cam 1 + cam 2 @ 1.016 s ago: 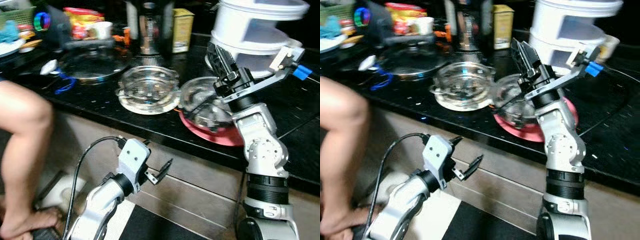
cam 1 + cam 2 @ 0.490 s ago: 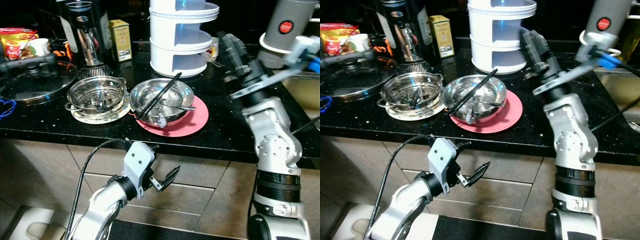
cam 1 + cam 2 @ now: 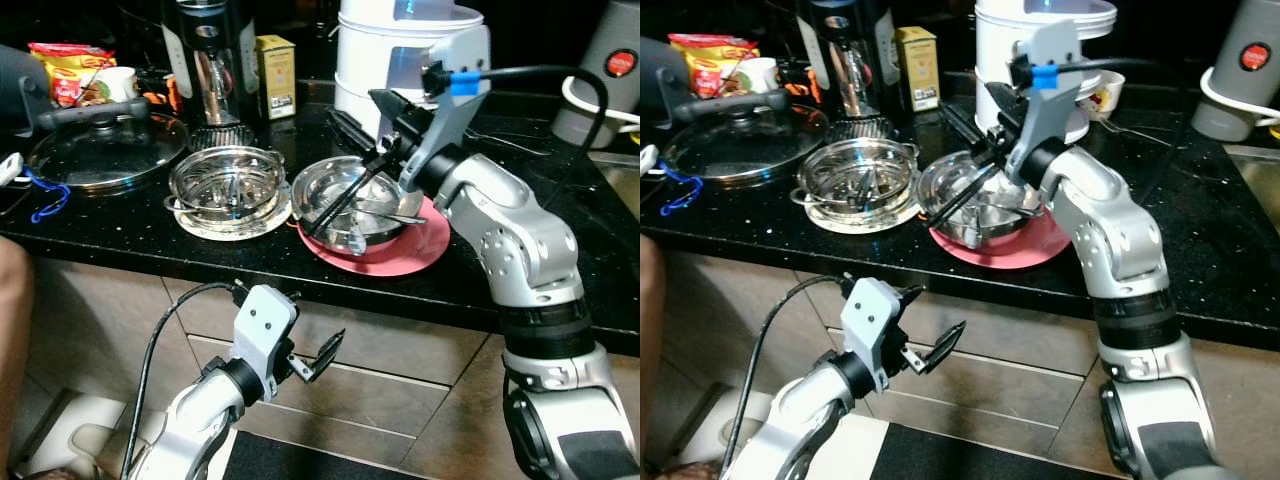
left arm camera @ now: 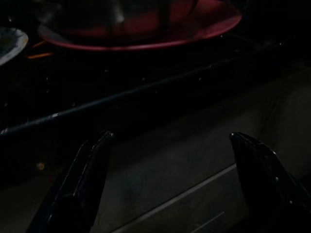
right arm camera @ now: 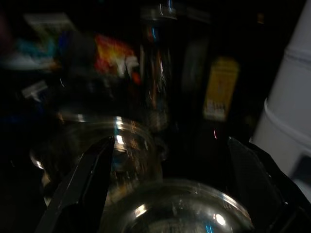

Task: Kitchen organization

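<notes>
I see my right gripper (image 3: 385, 125) reaching in over the steel bowl (image 3: 350, 205), fingers spread wide, nothing between them. That bowl sits on a red plate (image 3: 400, 245) on the black counter (image 3: 130, 220), with black chopsticks (image 3: 340, 198) and what may be a spoon inside; the wrist picture is too blurred to settle it. Just beside the bowl stands a handled steel pot (image 3: 228, 185), behind it a white tiered container (image 3: 410, 55). My left gripper (image 3: 315, 360) hangs below the counter edge, fingers wide apart
</notes>
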Controlling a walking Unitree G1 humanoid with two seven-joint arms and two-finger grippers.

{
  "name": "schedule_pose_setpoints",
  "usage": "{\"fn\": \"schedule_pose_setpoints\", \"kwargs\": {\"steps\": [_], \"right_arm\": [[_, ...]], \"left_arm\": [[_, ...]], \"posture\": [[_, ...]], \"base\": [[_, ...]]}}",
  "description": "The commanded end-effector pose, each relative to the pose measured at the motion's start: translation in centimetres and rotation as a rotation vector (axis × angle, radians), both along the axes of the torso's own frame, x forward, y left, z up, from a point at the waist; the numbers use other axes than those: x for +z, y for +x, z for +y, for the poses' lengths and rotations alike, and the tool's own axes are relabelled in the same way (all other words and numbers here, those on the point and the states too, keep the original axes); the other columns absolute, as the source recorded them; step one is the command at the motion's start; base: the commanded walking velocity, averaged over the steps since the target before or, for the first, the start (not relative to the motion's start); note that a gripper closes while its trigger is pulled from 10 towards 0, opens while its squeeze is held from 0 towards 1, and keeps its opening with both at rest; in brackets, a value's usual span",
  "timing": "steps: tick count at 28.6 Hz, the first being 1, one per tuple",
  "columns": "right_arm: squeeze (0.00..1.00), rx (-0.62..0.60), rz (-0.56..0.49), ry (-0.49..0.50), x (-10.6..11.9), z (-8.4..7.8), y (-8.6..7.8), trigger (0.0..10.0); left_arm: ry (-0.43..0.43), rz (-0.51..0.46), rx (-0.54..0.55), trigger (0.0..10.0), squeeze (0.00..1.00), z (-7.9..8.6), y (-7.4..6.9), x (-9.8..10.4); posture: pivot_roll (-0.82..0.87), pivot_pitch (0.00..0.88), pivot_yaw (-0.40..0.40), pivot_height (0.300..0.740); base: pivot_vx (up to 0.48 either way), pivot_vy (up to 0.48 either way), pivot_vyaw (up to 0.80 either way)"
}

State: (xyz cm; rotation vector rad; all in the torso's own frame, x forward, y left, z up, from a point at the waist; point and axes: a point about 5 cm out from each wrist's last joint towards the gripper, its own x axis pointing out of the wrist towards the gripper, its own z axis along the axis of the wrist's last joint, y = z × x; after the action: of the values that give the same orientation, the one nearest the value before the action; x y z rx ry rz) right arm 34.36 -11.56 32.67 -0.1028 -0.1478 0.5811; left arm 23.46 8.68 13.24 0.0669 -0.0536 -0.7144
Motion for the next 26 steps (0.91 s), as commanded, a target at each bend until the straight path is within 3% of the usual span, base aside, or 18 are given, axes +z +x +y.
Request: {"fn": "schedule_pose_setpoints", "kwargs": {"steps": [1,6,8,11,12,13,18,26], "right_arm": [[0.00,-0.005,0.045,-0.048,0.4,0.1,-0.3,10.0],[0.00,0.010,0.172,-0.075,1.9,-0.1,-1.0,10.0],[0.00,0.063,0.296,0.000,2.1,0.4,-1.3,10.0],[0.00,0.100,0.370,0.059,2.1,0.7,-1.4,10.0],[0.00,0.152,0.479,0.111,1.9,1.3,-1.6,10.0],[0.00,0.172,0.508,0.125,1.9,1.6,-1.7,10.0],[0.00,0.223,0.582,0.170,2.1,2.3,-1.9,10.0],[0.00,0.147,0.635,0.267,1.9,2.8,-1.7,10.0]], "left_arm": [[0.013,0.010,-0.004,10.0,0.00,0.0,-0.1,-0.1],[0.015,0.024,-0.022,10.0,0.00,-0.3,-0.2,-0.3],[0.015,0.028,-0.024,10.0,0.00,-0.4,-0.2,-0.3],[0.015,0.029,-0.024,10.0,0.00,-0.4,-0.2,-0.3],[0.013,0.031,-0.023,10.0,0.00,-0.5,-0.2,-0.3],[0.012,0.032,-0.022,10.0,0.00,-0.5,-0.2,-0.3],[0.009,0.034,-0.020,10.0,0.00,-0.6,-0.2,-0.3],[0.001,0.037,-0.023,10.0,0.00,-0.9,-0.1,-0.3]], "posture": [[0.06,0.033,-0.033,0.740],[0.03,0.037,-0.038,0.740],[0.03,0.038,-0.048,0.740],[0.02,0.039,-0.050,0.740],[0.02,0.041,-0.057,0.740],[0.02,0.041,-0.057,0.740],[0.02,0.042,-0.063,0.740],[0.01,0.042,-0.068,0.740]], "base": [[0.000,0.000,0.00],[0.000,0.000,0.00],[0.000,0.000,0.00],[0.000,0.000,0.00],[0.000,0.000,0.00],[0.000,0.000,0.00],[0.000,0.000,0.00],[0.000,0.000,0.00]]}}
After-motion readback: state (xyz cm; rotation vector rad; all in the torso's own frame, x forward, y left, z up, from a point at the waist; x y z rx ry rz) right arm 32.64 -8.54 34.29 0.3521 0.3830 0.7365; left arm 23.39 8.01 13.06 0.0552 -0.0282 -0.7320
